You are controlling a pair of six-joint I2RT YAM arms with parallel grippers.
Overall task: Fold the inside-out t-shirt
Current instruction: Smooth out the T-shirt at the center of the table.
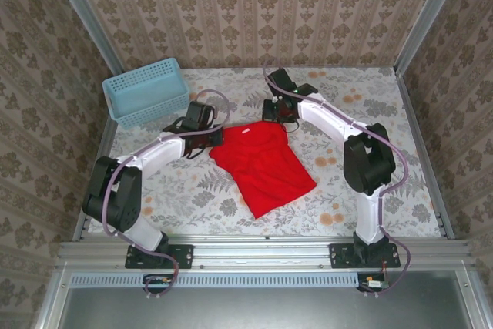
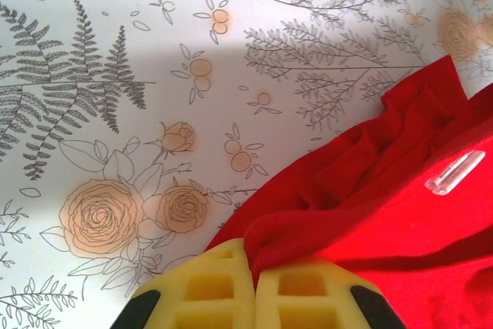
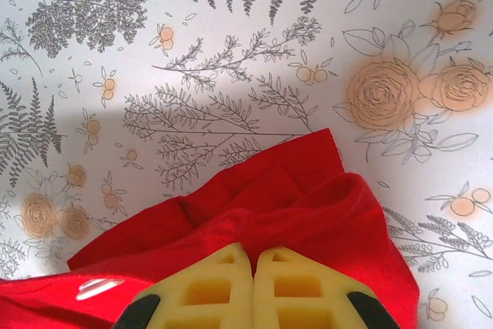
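My left gripper point(image 2: 253, 267) is clamped tight on a fold of the inside-out t-shirt point(image 2: 385, 190); my right gripper point(image 3: 254, 261) is pinched shut on another bunched edge. I see the red shirt lying mid-table on the floral tablecloth point(image 1: 192, 190) between the two, with a blue basket point(image 1: 146, 90) well apart at far left.

No lettering can be read; the white tag point(image 2: 454, 172) on the red t-shirt point(image 2: 385, 221), up-right of the left fingers point(image 2: 202, 290), shows none legibly.
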